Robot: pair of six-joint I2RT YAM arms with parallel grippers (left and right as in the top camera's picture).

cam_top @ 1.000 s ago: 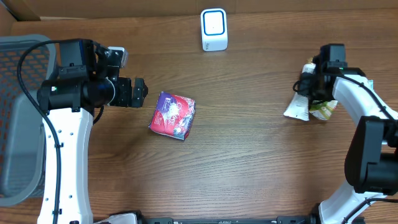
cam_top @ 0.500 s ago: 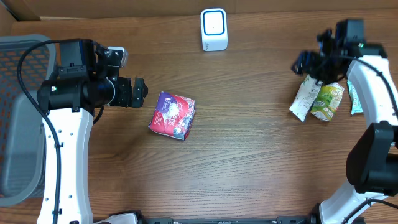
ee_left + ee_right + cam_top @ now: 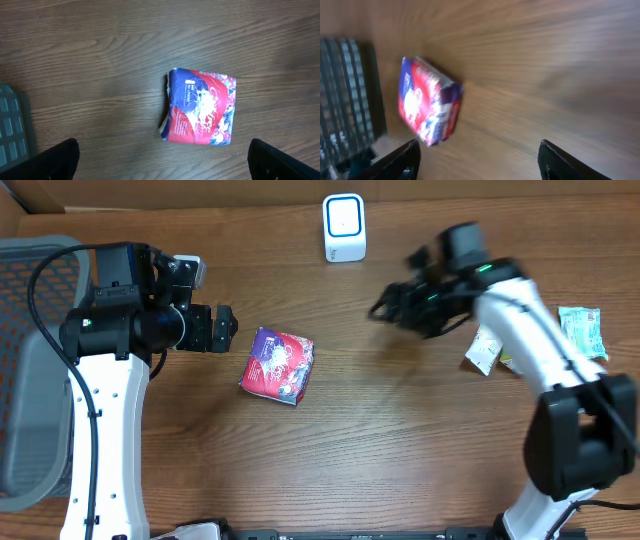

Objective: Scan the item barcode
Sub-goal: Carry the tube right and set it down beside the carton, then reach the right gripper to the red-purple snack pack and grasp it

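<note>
The item, a red and purple packet (image 3: 278,365), lies flat on the wooden table left of centre. It also shows in the left wrist view (image 3: 201,107) and, blurred, in the right wrist view (image 3: 427,102). No barcode can be made out on it. My left gripper (image 3: 225,327) hovers just left of the packet, open and empty (image 3: 165,162). Open and empty too, my right gripper (image 3: 385,308) is over mid-table to the right of the packet and points toward it (image 3: 480,160). A white scanner (image 3: 344,227) stands at the back centre.
A grey mesh basket (image 3: 30,360) sits at the left edge of the table, its corner showing beside my left jaw (image 3: 12,125). At the right lie a white pouch (image 3: 483,350) and a green packet (image 3: 580,330).
My right gripper opened, left the pouches lying at the right edge, and swung left to mid-table. The left arm and the red packet have not moved.
</note>
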